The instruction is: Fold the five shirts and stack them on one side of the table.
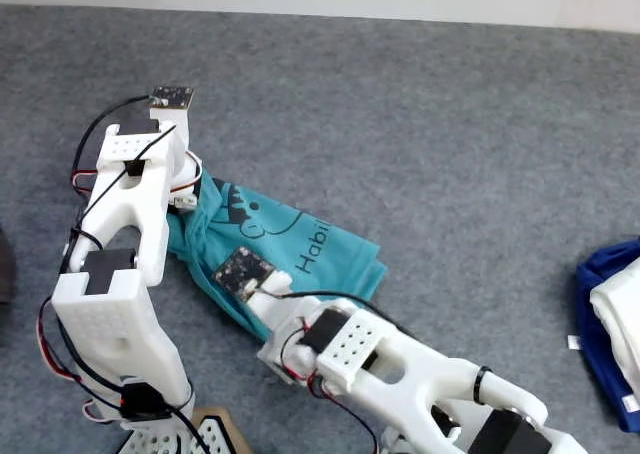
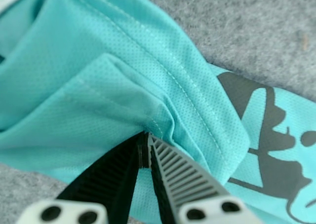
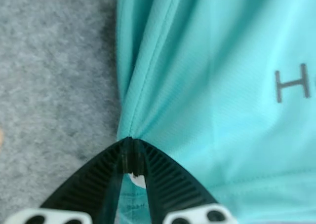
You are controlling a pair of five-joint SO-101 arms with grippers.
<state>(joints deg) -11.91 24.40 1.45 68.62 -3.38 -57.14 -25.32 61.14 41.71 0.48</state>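
Observation:
A teal shirt [image 1: 300, 246] with dark print lies crumpled on the grey table, left of the middle. My left gripper [image 2: 147, 141] is shut on a folded seam of the teal shirt [image 2: 148, 71], at the shirt's left end under the left arm [image 1: 140, 194]. My right gripper [image 3: 129, 146] is shut on a bunched edge of the teal shirt [image 3: 212, 86], at the shirt's near side where the right arm [image 1: 330, 344] comes in from the bottom. The cloth pinched in each gripper's jaws is drawn into pleats.
A dark blue shirt [image 1: 600, 304] with a white one [image 1: 625, 309] on it lies at the right edge. A dark object [image 1: 4, 264] shows at the left edge. Bare grey table [image 1: 430, 124] stretches across the back and middle right.

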